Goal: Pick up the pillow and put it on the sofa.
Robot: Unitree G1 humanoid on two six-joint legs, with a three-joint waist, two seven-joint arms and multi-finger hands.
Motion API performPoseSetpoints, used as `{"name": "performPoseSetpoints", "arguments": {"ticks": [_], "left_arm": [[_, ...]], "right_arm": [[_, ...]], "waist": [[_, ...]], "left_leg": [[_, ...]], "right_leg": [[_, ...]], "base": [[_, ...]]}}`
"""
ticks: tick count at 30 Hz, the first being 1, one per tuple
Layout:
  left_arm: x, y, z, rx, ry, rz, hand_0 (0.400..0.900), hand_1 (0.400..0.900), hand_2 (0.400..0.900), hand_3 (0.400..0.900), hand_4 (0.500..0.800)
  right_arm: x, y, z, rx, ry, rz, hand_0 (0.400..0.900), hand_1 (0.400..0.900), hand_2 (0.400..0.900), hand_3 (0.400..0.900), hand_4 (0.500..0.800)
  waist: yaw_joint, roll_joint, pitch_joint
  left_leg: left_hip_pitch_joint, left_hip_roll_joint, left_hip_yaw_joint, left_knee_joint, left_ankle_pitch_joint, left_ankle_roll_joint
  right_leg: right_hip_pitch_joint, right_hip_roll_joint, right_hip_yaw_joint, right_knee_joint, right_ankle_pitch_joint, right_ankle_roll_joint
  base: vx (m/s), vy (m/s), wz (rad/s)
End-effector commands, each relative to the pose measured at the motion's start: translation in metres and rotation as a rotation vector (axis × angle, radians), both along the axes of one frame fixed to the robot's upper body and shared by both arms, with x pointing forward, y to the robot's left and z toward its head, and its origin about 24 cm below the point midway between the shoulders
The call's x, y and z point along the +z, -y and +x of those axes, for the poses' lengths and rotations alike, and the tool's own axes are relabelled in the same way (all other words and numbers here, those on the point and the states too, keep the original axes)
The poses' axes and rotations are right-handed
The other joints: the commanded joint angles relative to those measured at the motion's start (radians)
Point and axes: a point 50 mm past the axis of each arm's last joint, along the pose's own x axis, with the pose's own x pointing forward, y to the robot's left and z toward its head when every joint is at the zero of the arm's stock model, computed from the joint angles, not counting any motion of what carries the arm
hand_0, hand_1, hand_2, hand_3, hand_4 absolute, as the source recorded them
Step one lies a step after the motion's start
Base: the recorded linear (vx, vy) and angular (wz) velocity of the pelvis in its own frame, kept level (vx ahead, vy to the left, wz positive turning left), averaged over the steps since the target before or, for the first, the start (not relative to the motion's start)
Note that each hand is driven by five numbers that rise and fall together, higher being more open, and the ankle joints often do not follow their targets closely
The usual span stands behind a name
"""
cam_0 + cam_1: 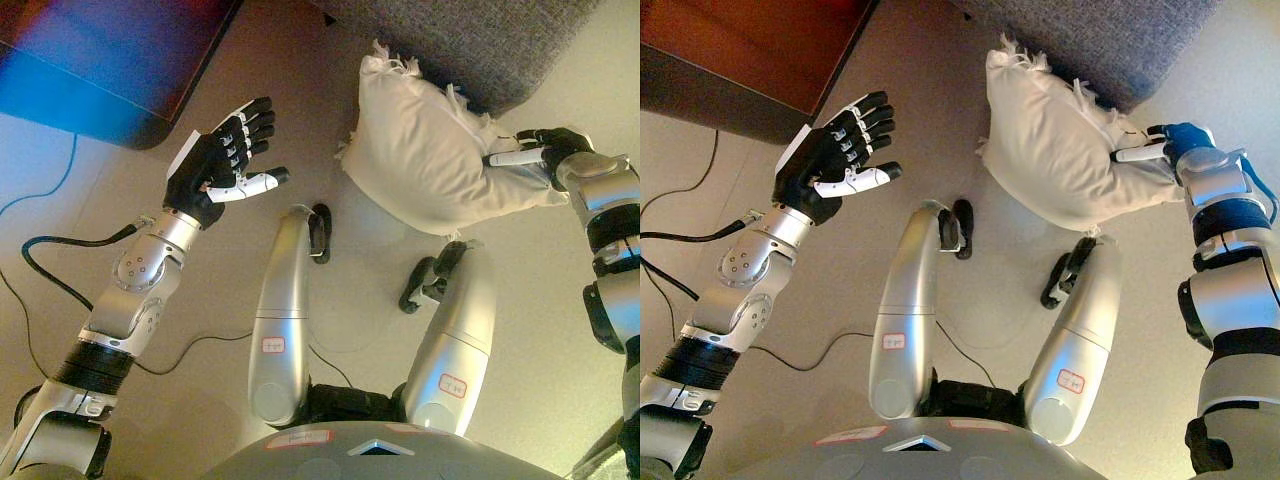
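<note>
A cream pillow (425, 150) with a fringed edge stands tilted on the floor, its top leaning against the front of the grey sofa (470, 40). My right hand (540, 148) is at the pillow's right side, thumb and fingers open around its edge. My left hand (225, 160) is raised to the left of the pillow, well apart from it, with its fingers spread and nothing in it.
A dark wooden cabinet (750, 50) fills the upper left corner. A thin cable (55, 185) runs across the beige floor (330, 320) on the left.
</note>
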Motion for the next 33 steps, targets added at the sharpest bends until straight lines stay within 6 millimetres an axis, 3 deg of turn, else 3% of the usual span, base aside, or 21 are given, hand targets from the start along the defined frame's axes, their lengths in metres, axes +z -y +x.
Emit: {"name": "performPoseSetpoints", "arguments": {"ticks": [1,11,17,27,33], "left_arm": [[0.037,0.009,-0.003,-0.067,0.174,-0.062,0.9,0.9,0.9,0.9,0.8],[0.039,0.009,-0.001,-0.045,0.19,-0.078,0.9,0.9,0.9,0.9,0.8],[0.035,0.01,-0.001,-0.029,0.191,-0.088,0.9,0.9,0.9,0.9,0.8],[0.025,0.006,0.0,0.048,0.162,-0.098,0.9,0.9,0.9,0.9,0.8],[0.004,0.0,0.0,0.086,0.027,-0.125,0.9,0.9,0.9,0.9,0.8]], "right_arm": [[0.021,0.016,-0.002,-0.035,0.03,-0.105,0.4,0.4,0.4,0.4,0.5],[0.041,0.005,0.008,0.0,0.174,-0.1,0.4,0.4,0.4,0.4,0.5],[0.054,-0.012,0.016,0.08,0.3,-0.13,0.4,0.4,0.4,0.4,0.5],[0.084,-0.065,0.015,0.292,0.581,-0.368,0.4,0.4,0.4,0.4,0.5],[0.093,-0.075,-0.002,0.37,0.671,-0.523,0.4,0.4,0.4,0.4,0.5]], "waist": [[0.016,0.048,-0.001],[0.016,0.045,-0.001],[0.008,0.032,-0.001],[-0.024,-0.015,-0.001],[-0.033,-0.055,-0.037]], "left_leg": [[0.069,0.007,0.084,0.111,-0.174,0.057],[0.096,0.014,0.091,0.047,-0.162,0.053],[0.164,0.033,0.101,-0.046,-0.142,0.042],[0.428,0.038,0.131,-0.389,-0.041,0.02],[0.585,0.014,0.132,-0.575,-0.005,0.026]], "right_leg": [[-0.035,0.021,-0.046,-0.055,0.167,-0.051],[-0.011,0.029,-0.049,-0.127,0.19,-0.042],[0.048,0.049,-0.05,-0.225,0.224,-0.026],[0.295,0.083,-0.065,-0.551,0.326,-0.006],[0.46,0.082,-0.099,-0.762,0.386,0.021]], "base": [[0.0,0.0,0.0],[-0.01,0.019,-0.02],[0.0,0.033,-0.09],[0.03,0.051,-0.14],[0.07,0.05,-0.07]]}}
